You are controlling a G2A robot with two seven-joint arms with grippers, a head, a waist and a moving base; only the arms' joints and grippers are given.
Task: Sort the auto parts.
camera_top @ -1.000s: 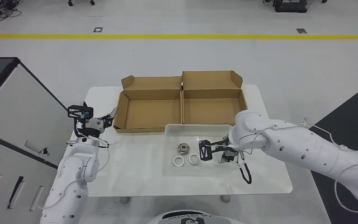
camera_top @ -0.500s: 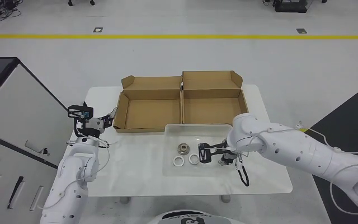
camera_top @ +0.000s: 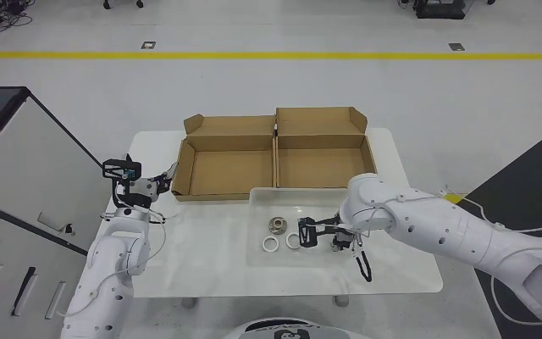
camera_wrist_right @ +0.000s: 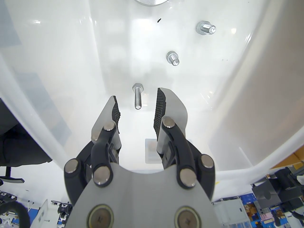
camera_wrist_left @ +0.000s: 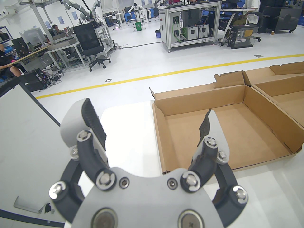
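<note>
1. The bolt stands on its head on the floor of the white tray. Its long axis is in line with the right gripper, with the hex head away from the gripper and the threaded end toward it.
2. It looks silvery, with a small hex head and a slim threaded shank.
3. The right gripper's fingers are apart, one on each side of the threaded end and low over the tray floor. Neither pad visibly touches the bolt.
4. The tray also holds two short flanged bolts, one near the bolt and the other farther off. Both stand on their heads, stub ends up.
5. A silvery ring lies beyond the bolt head.
6. The top view shows a dark gear-like part, one pale ring and another pale ring in the tray. The second is probably the silvery one.
7. Two open cardboard boxes, left box and right box, sit side by side behind the tray on the table.
8. The left gripper has its fingers wide apart and grips nothing. It sits at the table's left side, just beside the left box's outer wall.
</note>
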